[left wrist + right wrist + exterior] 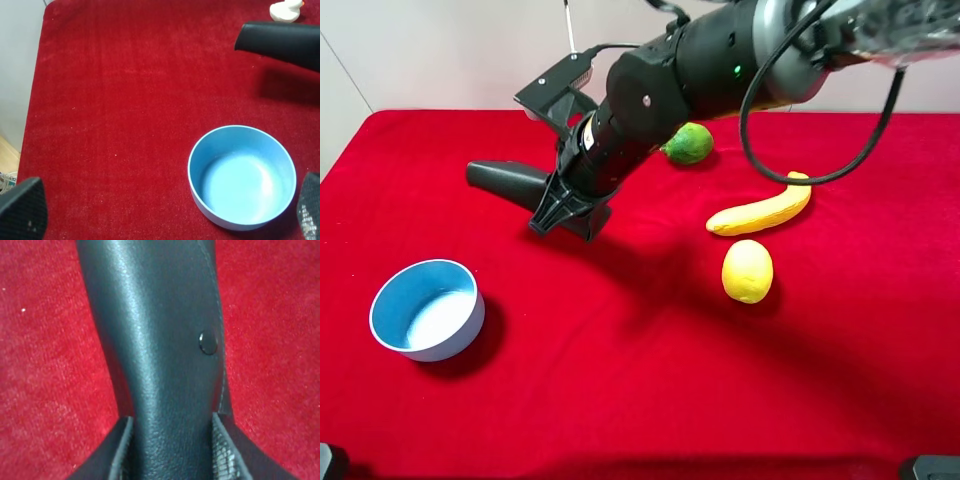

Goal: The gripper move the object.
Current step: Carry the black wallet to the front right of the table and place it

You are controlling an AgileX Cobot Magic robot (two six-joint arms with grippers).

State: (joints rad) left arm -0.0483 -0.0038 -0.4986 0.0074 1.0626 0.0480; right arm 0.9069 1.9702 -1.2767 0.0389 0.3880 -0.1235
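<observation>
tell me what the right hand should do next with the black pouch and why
Probably lift it a bit higher before carrying it off. The right hand has a finger pressed on each side of the black pouch, and the left wrist view shows its shadow on the red cloth apart from it, so it seems only slightly raised.

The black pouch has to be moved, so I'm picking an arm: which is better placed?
Right. The right gripper has fingers closed on both sides of the black pouch; the left gripper hangs open near the blue bowl, touching nothing.
</observation>
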